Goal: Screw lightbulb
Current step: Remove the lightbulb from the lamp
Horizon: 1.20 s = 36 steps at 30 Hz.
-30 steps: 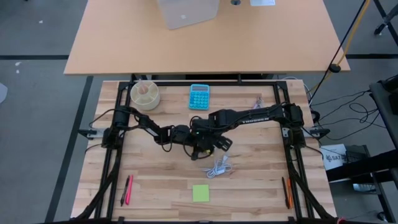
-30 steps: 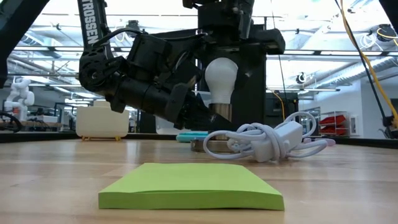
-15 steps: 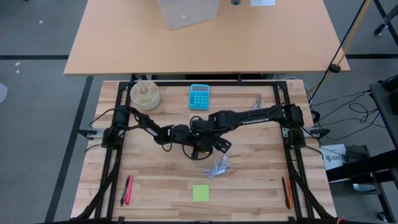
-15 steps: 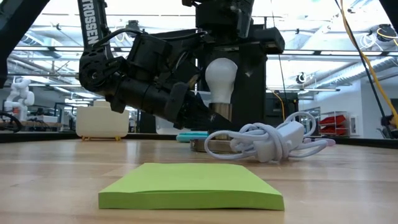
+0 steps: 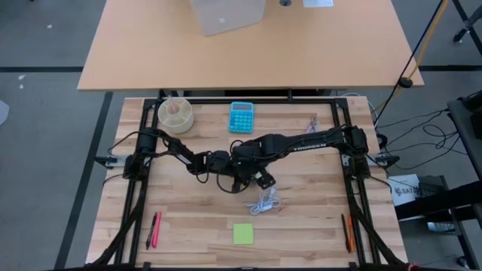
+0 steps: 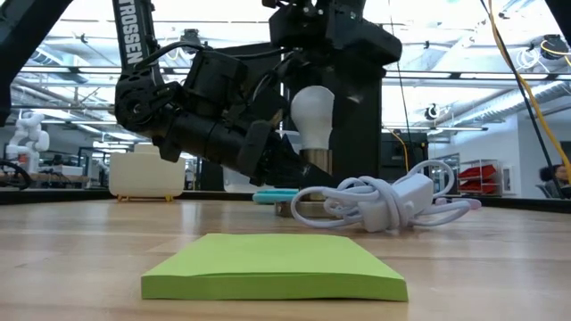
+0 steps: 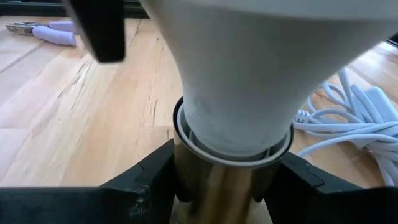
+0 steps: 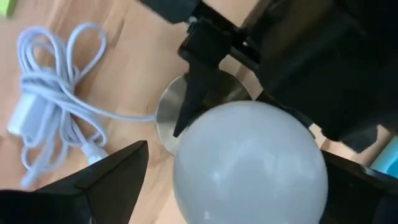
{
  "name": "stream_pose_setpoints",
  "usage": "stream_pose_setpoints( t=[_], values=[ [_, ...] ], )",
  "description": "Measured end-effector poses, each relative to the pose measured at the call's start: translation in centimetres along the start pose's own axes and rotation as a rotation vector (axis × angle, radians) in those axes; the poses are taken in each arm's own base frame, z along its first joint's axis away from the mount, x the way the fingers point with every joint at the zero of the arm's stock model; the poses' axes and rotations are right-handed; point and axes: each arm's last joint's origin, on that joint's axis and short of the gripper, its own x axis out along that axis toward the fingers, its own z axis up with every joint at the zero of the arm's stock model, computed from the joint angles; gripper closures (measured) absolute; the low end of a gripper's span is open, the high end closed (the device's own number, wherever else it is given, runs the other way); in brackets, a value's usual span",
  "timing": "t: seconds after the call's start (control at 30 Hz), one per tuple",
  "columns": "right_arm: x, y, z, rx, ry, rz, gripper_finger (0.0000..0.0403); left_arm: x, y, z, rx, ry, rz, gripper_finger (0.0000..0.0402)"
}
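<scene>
Sticky pad [image 6: 274, 266], lime green, lies flat at the table's [image 5: 188, 218] near edge, closest to the low camera. Pink pen [image 5: 157, 229] and a red-black one beside it near the left front corner; orange pen [image 5: 349, 232] near the right front.

Behind the pad: coiled white cord [image 6: 384, 203] with an inline switch, loose on the wood, just in front of the socket.

Mid-table: bulb [image 6: 312, 118] stands upright, globe up, neck in the brass socket [image 7: 219, 186]. Socket sits on a round metal base [image 8: 169, 112] flat on the table. White collar ring shows where bulb neck meets socket.

Left gripper [image 7: 217, 186]: low, coming in from the left, fingers [image 7: 146, 180] clamped on the socket, one each side, just under the collar. Touching.

Right gripper [image 8: 249, 180]: directly above the bulb, pointing down, fingers [image 8: 118, 168] straddling the globe. From the wrist view they sit either side of the glass, but can't tell if they contact it. It is open, not gripping.

From above both arms meet at table centre, wrists overlapping, bulb hidden under them.

Far side: blue calculator [image 5: 242, 117] centre rear, round tan bowl [image 5: 175, 114] rear left, both well clear of the grippers. Beyond the work table, a larger tan table with a white box [image 5: 227, 15].
</scene>
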Motion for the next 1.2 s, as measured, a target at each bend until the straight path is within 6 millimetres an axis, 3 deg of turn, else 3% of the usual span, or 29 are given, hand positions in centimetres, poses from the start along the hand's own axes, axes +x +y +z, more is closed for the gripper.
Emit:
stream_pose_setpoints(
  t=[0.6, 1.2],
  values=[
    [0.0, -0.1, 0.2, 0.55, -0.029, 0.006, 0.0025, 0.0, 0.0, 0.0, -0.001, -0.002, -0.007, 0.0205],
    [0.0, -1.5, -0.6, 1.172, -0.013, 0.036, 0.0025, 0.0, 0.0, 0.0, -0.004, -0.003, -0.007, 0.0205]
  ],
)
